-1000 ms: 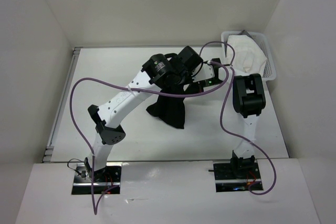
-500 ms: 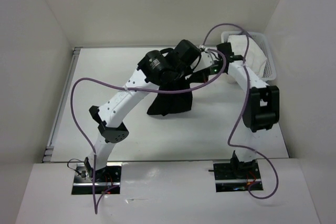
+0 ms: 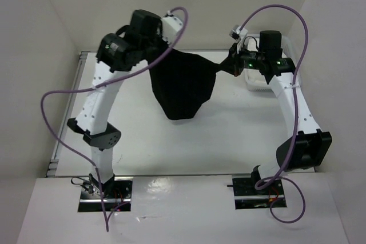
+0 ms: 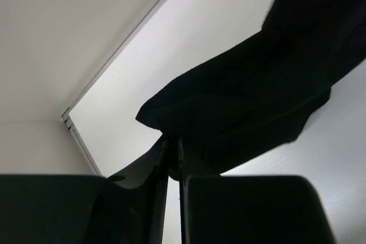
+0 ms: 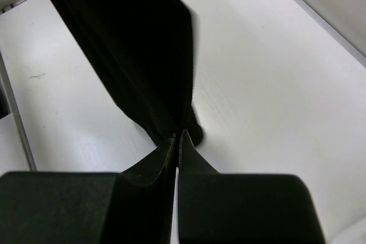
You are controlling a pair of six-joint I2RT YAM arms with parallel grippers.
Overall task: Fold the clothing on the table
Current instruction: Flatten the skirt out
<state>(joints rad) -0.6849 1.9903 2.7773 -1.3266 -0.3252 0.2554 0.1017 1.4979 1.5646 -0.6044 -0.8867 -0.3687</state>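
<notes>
Above far half of counter: clothing hangs spread between both arms, top edge taut, lower part drooping to a point; whether tip touches counter unclear; left end effector clenched on one upper corner; right end effector clenched on other upper corner, fabric pinched between fingertips.
</notes>
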